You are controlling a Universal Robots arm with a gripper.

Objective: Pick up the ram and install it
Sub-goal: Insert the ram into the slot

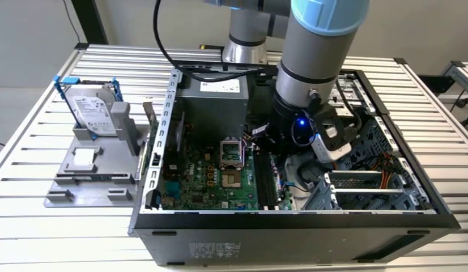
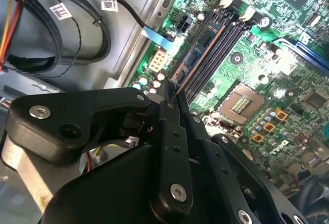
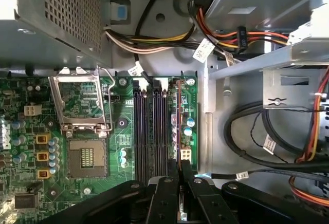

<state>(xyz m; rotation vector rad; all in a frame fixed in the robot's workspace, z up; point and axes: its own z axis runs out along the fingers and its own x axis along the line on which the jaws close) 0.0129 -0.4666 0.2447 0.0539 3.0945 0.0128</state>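
The ram (image 3: 178,126) is a thin dark stick seen edge-on, held upright along the outermost memory slot of the green motherboard (image 3: 121,131). My gripper (image 3: 180,175) is shut on the stick's middle, one black finger on each side. In the second wrist view the ram (image 2: 198,54) runs from the gripper (image 2: 172,98) along the row of black memory slots (image 2: 223,34). Whether it sits fully in the slot cannot be told. In the exterior view the arm (image 1: 310,85) reaches down into the open computer case (image 1: 294,218).
Two empty black slots (image 3: 149,131) lie beside the ram, then the CPU socket (image 3: 85,157). Cable bundles (image 3: 247,34) and a drive cage (image 1: 362,187) crowd the other side. The power supply (image 1: 211,102) stands at the back. A hard drive in a blue bracket (image 1: 90,107) stands on a grey stand outside the case.
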